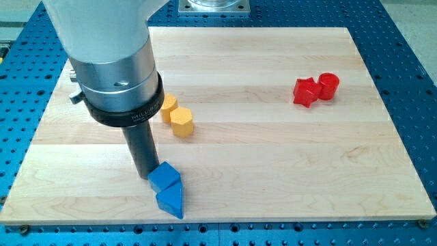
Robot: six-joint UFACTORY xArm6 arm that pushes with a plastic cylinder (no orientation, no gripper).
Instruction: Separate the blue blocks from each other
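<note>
Blue blocks sit together near the bottom of the camera view, a little left of the middle of the wooden board [273, 171]. The upper one is a blue cube-like block [165, 177] and just below it lies a blue triangular block [171, 201]; the two touch each other, the triangle reaching close to the near edge of the board.

My tip [146, 178] stands at the left side of the blue cube-like block, touching it or almost touching it; the exact contact I cannot tell, because the block hides the very end of the rod. The arm carries no claw, only this straight dark rod under a wide metal collar, so nothing is held or gripped.

Farther up, just right of the collar, two orange blocks stay side by side: an orange hexagonal block [181, 122] and a second orange block [168, 107], partly hidden behind the arm.

Far on the right side of the board, well apart from everything else, a red star-like block [305, 91] touches a red cylinder [328, 85].
</note>
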